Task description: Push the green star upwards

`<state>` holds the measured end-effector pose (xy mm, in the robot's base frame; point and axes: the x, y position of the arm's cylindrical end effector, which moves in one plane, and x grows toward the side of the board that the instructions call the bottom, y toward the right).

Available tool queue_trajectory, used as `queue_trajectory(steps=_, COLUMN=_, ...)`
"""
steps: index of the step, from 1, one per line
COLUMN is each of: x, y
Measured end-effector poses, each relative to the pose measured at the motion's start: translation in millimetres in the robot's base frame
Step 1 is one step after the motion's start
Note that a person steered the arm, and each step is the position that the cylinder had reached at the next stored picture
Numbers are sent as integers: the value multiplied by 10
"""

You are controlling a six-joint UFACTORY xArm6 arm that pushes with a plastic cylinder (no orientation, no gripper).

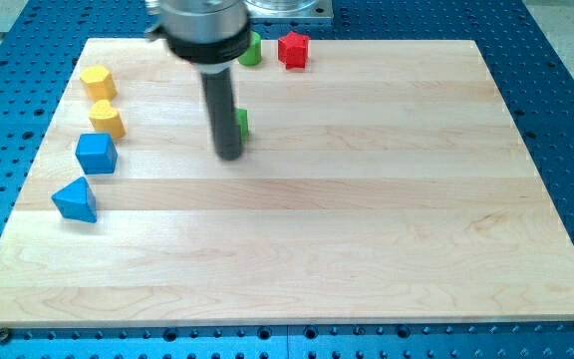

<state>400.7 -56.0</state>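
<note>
My rod comes down from the view's top and its tip (228,155) rests on the wooden board (367,199) left of the middle. A green block (241,123), probably the green star, shows only as a sliver at the rod's right side, a little above the tip; the rod hides most of it. A second green block (252,50) sits near the board's top edge, partly hidden by the arm's head; its shape cannot be made out.
A red block (293,49) sits at the top edge, right of the second green block. At the left stand a yellow block (98,82), a yellow block (108,119), a blue block (97,153) and a blue triangle (76,200).
</note>
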Motion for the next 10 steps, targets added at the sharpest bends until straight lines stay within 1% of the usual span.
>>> queue_trajectory(steps=1, x=-490, y=68)
queue_trajectory(steps=2, x=-37, y=67)
queue_trajectory(steps=3, x=-88, y=-329)
queue_trajectory(steps=4, x=-176, y=-419)
queue_trajectory(steps=5, x=-377, y=-179)
queue_trajectory(steps=6, x=-455, y=-220)
queue_trajectory(steps=7, x=-529, y=-467)
queue_trajectory(steps=8, x=-635, y=-458)
queue_trajectory(steps=9, x=-628, y=-403)
queue_trajectory(steps=10, x=-708, y=-358)
